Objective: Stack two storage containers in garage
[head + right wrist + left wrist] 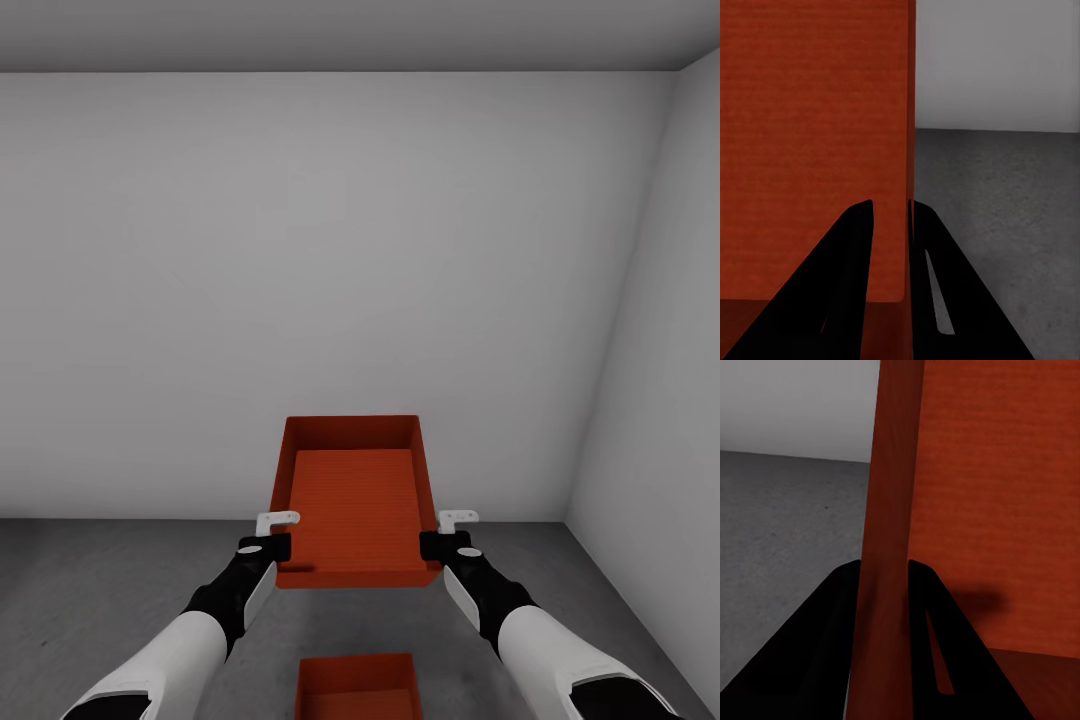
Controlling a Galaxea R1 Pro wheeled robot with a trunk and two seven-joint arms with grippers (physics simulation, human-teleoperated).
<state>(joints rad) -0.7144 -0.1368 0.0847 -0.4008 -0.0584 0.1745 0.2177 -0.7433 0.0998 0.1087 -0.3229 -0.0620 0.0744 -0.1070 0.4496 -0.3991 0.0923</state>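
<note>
A shallow, lidless red-orange rectangular storage container (355, 500) with thin plain walls was observed held in the air at the centre of the head view, in front of a plain white-grey wall (330, 280). It was carried between the two arms, its open top facing up and its far end tipped slightly upward. The left gripper (268, 545) was found at the container's 9 o'clock side, near the nearer corner, and the right gripper (445, 543) at its 3 o'clock side, opposite.

In the left wrist view, the black fingers (832, 645) of the left gripper (883, 577) were seen closed onto the container's thin side wall (889, 510), one finger on each face, in contact with it. In the right wrist view, the right gripper (891, 214) was likewise seen clamped on the opposite side wall (907, 150), with its fingers (840, 285) narrowly parted by only the wall's thickness.

A second red-orange container (358, 688) of the same shape was noted at 6 o'clock of the held one, lower down, resting on the dark grey mottled concrete floor (110, 570). It was cut off by the frame's lower edge. The two containers were apart, not touching. A wall corner (672, 300) was recorded at 3 o'clock.
</note>
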